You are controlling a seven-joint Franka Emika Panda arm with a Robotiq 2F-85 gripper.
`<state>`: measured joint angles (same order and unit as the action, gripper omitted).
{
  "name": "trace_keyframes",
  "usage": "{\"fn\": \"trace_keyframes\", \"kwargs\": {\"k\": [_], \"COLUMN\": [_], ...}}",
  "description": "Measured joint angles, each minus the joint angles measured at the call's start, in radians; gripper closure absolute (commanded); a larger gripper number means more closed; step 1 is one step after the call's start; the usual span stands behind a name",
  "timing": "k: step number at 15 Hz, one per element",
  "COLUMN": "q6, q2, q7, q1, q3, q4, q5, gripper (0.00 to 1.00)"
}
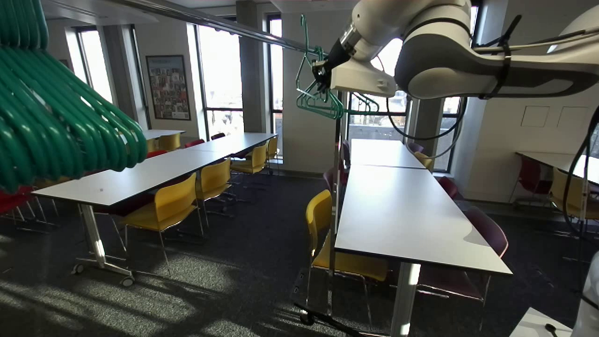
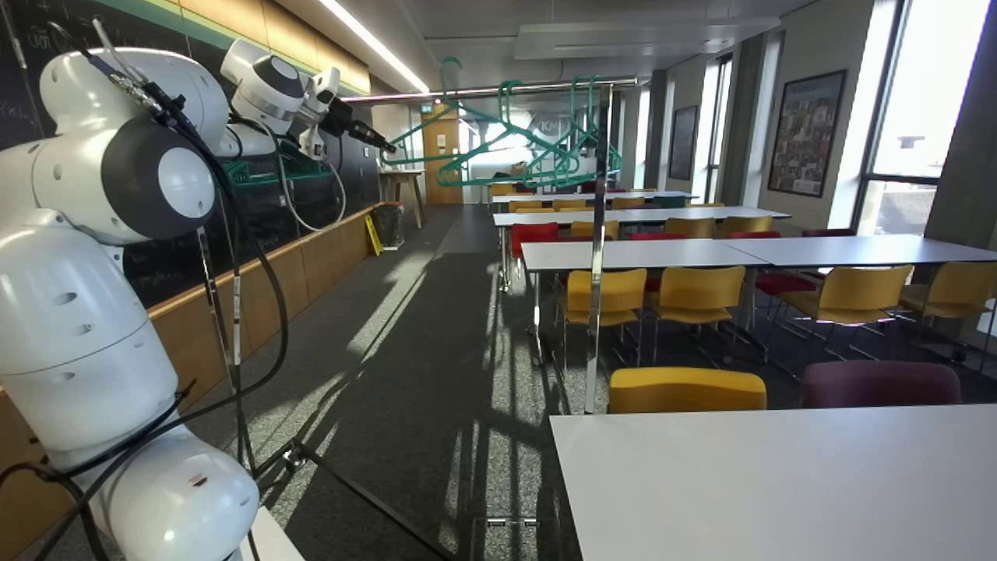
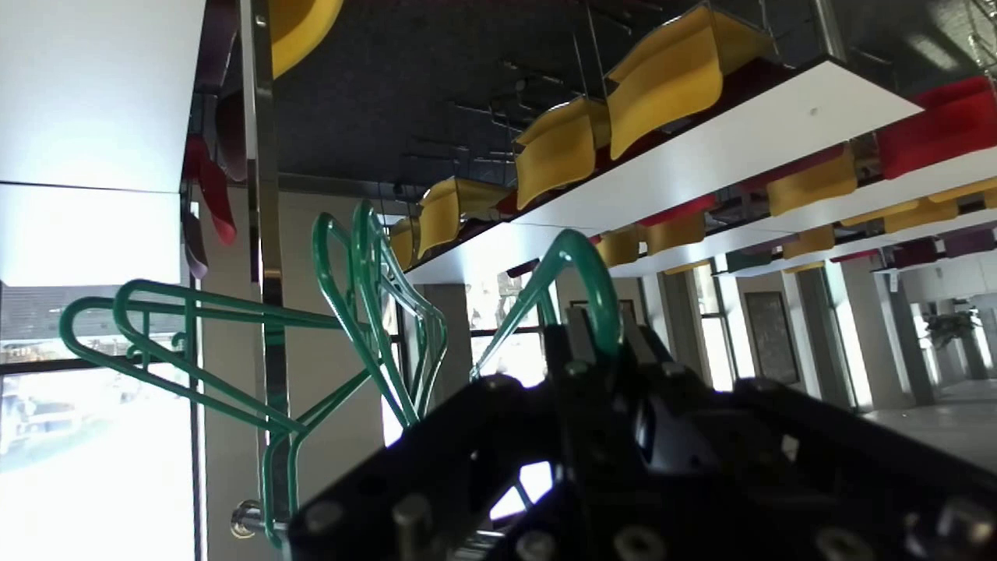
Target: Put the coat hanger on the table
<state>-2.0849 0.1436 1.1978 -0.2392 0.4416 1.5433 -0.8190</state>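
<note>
Where the coat hanger point(image 3: 601, 292) is: beside the rail point(image 2: 479, 93), held by one rounded corner — its hook standing above the rail in both exterior views.
Fingers point(image 3: 579, 336): clenched on that corner of it, a little lower than the rail.
Other hangers point(image 1: 338, 108): hooked over the rail, close to its upright post point(image 2: 597, 273).
Big green bunch point(image 1: 70, 117): left of the rail in an exterior view, large in the foreground.
Robot arm point(image 2: 86, 319): left of the rail in an exterior view, reaching toward it.
White tabletops point(image 1: 388, 210): lower than the rail — one near its post, another, lined with yellow chairs point(image 1: 175, 201), well apart from that post.
Windows point(image 1: 222, 70): beyond the rail.
</note>
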Motion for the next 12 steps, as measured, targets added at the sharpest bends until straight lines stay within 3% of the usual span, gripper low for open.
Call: {"fn": "trace_keyframes", "kwargs": {"k": [9,12], "q6": [0.009,0.06], "q2": [0.017,0.043], "q7": [0.0,-0.004], "q1": [-0.067,-0.09], "q3": [0.033,0.055], "q4": [-0.028,-0.027], "q5": [0.008,0.01], "gripper": [0.98,0.98]}}
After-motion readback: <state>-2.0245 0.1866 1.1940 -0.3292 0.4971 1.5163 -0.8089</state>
